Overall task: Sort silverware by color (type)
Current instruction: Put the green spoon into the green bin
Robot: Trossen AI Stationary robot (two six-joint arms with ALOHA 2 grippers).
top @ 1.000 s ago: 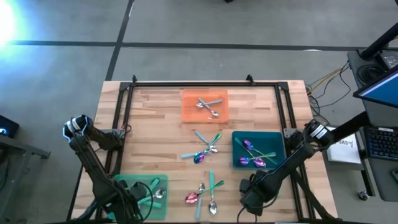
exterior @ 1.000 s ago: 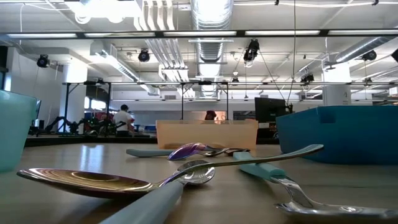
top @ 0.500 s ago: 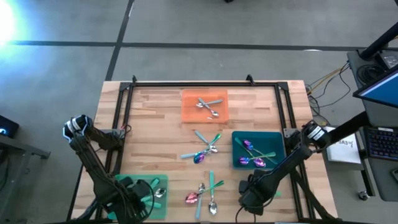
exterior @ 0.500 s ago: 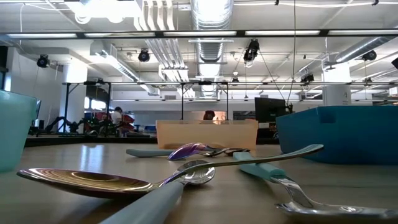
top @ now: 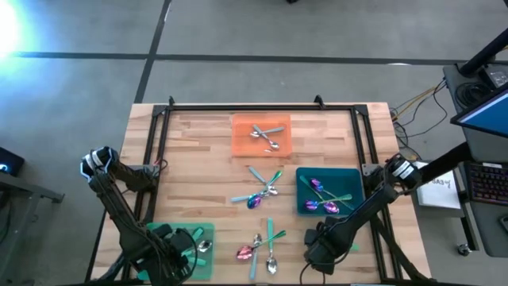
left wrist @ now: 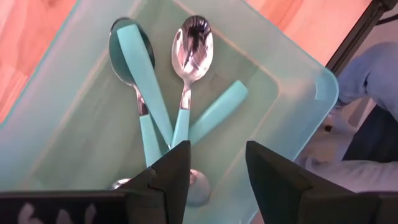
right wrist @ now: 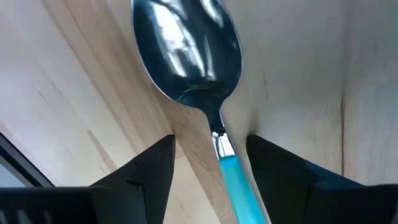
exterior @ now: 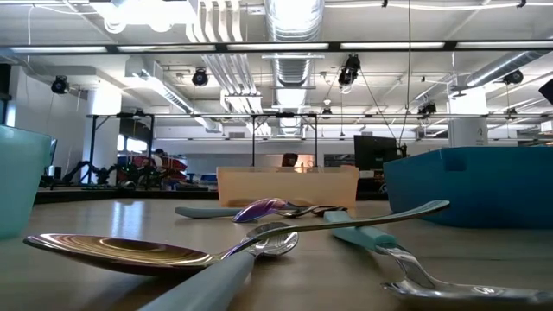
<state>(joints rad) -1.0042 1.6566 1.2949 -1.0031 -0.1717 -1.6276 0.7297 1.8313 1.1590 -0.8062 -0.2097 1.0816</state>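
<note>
My left gripper (left wrist: pixel 217 180) hangs open above the green tray (top: pixel 208 232), pointing down, with nothing between its fingers. Several teal-handled spoons (left wrist: pixel 155 93) lie in that tray. My right gripper (right wrist: pixel 211 168) stands open near the table's near edge, right of centre (top: pixel 328 248). Its fingers are on either side of a teal-handled spoon (right wrist: pixel 193 56) that lies flat on the wood, bowl beyond the fingertips. Loose silverware lies mid-table (top: pixel 262 191) and nearer the front (top: pixel 262 248).
An orange tray (top: pixel 240 141) with silver pieces stands at the far middle. A teal tray (top: pixel 353 179) with purple pieces stands at the right. A dark frame (top: pixel 262 106) runs round the table. In the low view, spoons (exterior: pixel 259 246) lie close in front.
My left gripper has tipped a little above the green tray while moving a little sideways.
</note>
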